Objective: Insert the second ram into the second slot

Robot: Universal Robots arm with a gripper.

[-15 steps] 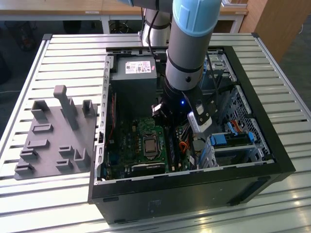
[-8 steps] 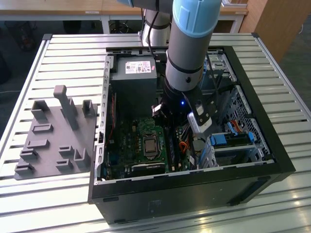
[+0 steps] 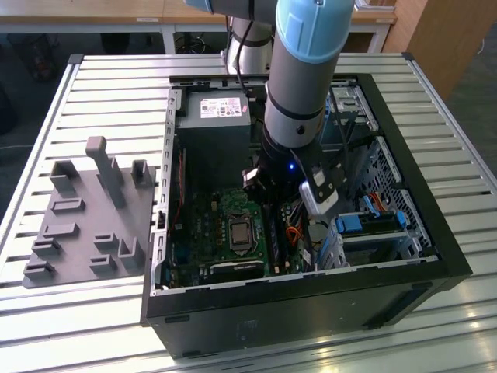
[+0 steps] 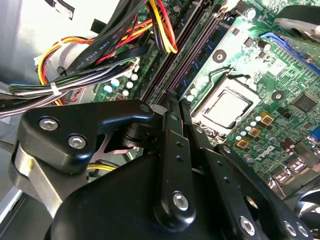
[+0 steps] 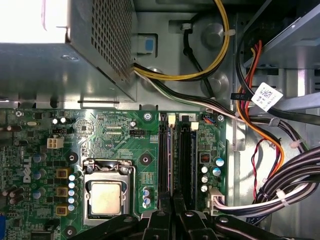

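Jaws [image 5: 173, 220] were down inside the open PC case [image 3: 435, 233], over the motherboard, right at the near end of the memory slots [image 5: 184, 155]. In both wrist views the two fingers [image 4: 176, 150] sat pressed together with no real gap between them, and I saw nothing gripped there. The tip [image 4: 171, 102] was at the end of the slot row, beside the CPU socket [image 5: 106, 197]; couldn't tell if it was touching. The ram [image 5: 171, 155] looked like the thin blue strip standing edge-up in a slot, running away from the tip. Couldn't tell which slot, or whether it was fully seated. The cable bundle [image 5: 295, 175] ran past on the side of the slots away from the socket. Labels: a white sticker with print [image 3: 225, 107] on top of the PSU [image 3: 213, 136], and a white printed tag [image 5: 266, 96] hanging on a cable. In the exterior view the arm [image 3: 299, 93] came straight down into the case, which sat on the slatted worktop [image 3: 101, 85], with a grey fixture plate [image 3: 85, 225] on that view's left.
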